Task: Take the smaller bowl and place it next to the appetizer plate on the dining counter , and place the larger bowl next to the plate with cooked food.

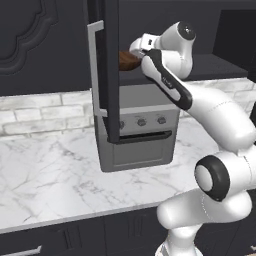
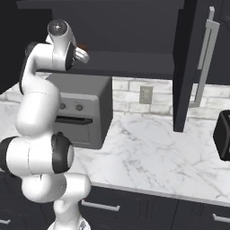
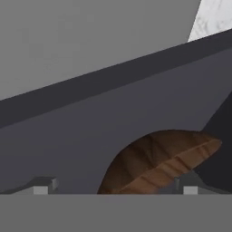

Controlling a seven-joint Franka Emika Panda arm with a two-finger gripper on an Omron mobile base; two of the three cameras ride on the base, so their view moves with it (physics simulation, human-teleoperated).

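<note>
Resting inside the open upper cabinet, the smaller bowl [image 1: 129, 60] shows its brown wooden grain just behind the dark cabinet door [image 1: 109, 70], which stands swung out with its long grey handle [image 1: 93, 70]. In the hand view the bowl [image 3: 158, 163] sits tilted between the two fingertips, nearer the right one [image 3: 188, 186]. The claw [image 1: 136, 50] reaches in right at the bowl; whether it is clamped on the rim I cannot tell. Below stands a grey toaster oven [image 1: 137, 132] on the marble counter [image 1: 45, 175].
</note>
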